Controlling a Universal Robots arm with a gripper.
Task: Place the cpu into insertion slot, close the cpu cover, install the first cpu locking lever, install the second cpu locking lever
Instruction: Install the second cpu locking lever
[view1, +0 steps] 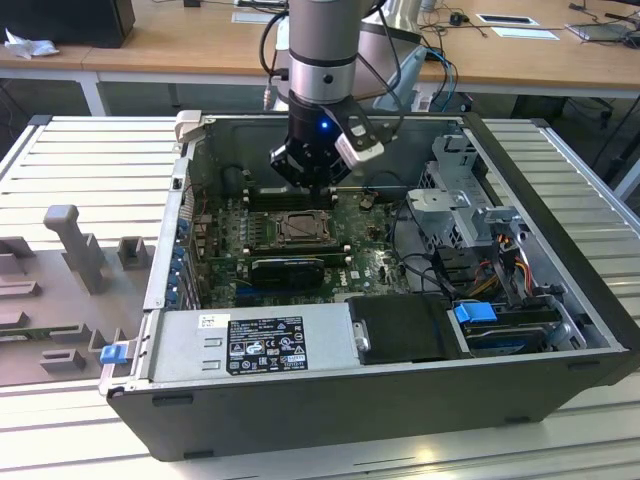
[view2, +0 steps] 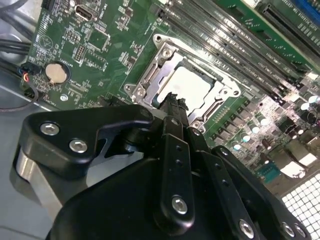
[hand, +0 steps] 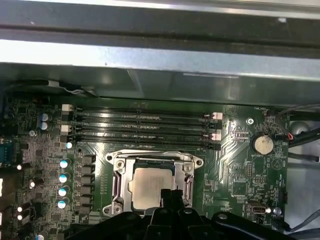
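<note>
We can read no text anywhere. The label (view1: 266, 345) on the power supply (view1: 250, 342) carries print, but it stays illegible to us.

A pale ribbed metal table (view1: 85, 160) filled the foreground of the exterior view, its slats running across. Toward the exterior view's left, grey plastic holders (view1: 75, 240) stood on it. Behind ran long wooden desks (view1: 170, 50) on white legs, carrying papers (view1: 525, 32), a dark box (view1: 70, 20) and a crumpled white scrap (view1: 28, 45). The light was even and bright.
</note>
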